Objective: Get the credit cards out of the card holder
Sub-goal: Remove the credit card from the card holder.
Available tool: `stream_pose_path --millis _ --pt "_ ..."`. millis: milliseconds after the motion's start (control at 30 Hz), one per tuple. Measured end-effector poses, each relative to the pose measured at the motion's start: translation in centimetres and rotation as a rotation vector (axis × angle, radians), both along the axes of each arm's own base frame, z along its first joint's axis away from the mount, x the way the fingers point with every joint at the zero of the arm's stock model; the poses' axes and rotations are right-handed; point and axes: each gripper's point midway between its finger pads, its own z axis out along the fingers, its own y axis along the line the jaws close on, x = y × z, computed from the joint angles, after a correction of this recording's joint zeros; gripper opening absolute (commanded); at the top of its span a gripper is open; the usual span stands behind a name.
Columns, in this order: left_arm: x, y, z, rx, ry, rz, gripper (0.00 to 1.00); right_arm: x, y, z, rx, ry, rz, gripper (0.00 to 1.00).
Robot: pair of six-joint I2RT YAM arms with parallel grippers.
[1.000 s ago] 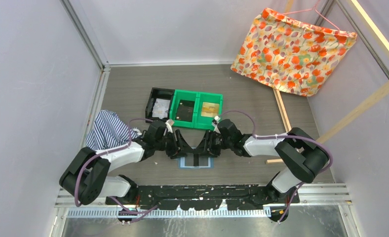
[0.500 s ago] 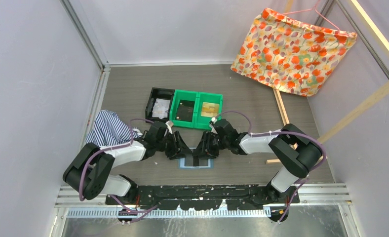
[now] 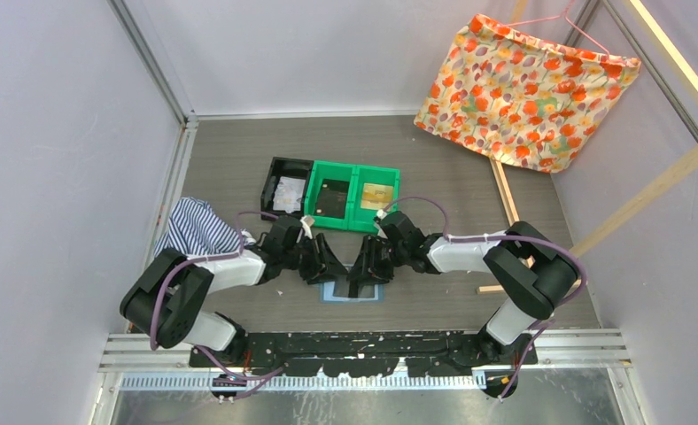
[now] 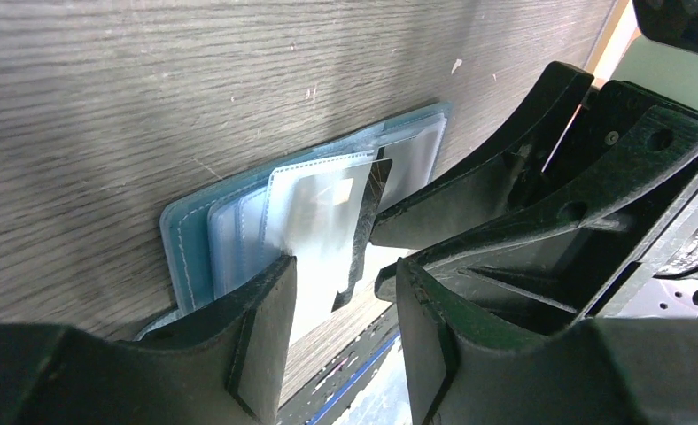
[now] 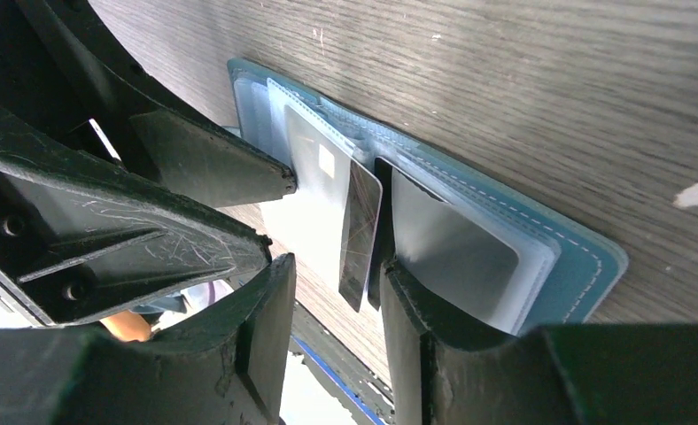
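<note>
Teal card holder (image 4: 182, 241) sits beneath both inward-bent arms' (image 3: 230, 270) (image 3: 461, 252) parted jaws.

Both arms are reaching inward from the near desk edge and meeting near the centre. Left arm (image 3: 230, 270) is bending with its elbow out to the left, forearm running right, wrist tipping down. Right arm (image 3: 461, 252) is mirroring it: elbow out to the right, forearm running left, wrist tipping down. Left jaws and right jaws are pointing at each other, tips close together, low over the desk. In the left wrist view the left jaws are standing parted with a clear gap, the right jaws' tips sitting just ahead. In the right wrist view the right jaws are likewise standing parted, the left jaws' tips sitting just ahead on the left.
</note>
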Motion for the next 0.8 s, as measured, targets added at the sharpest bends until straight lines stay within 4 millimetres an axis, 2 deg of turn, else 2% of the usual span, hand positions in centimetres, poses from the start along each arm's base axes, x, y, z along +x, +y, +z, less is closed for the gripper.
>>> stream_pose_path --millis 433,600,800 --pt "0.54 -0.84 -0.01 -0.032 -0.003 -0.022 0.47 -0.01 -0.09 -0.60 0.037 -0.008 -0.012 0.21" --pt "0.54 -0.83 0.00 -0.032 -0.003 -0.021 0.47 0.04 -0.12 -0.63 0.079 -0.016 -0.022 0.21" --pt "0.57 -0.53 0.02 -0.019 -0.011 -0.008 0.47 0.36 0.38 -0.66 0.174 0.020 -0.053 0.28"
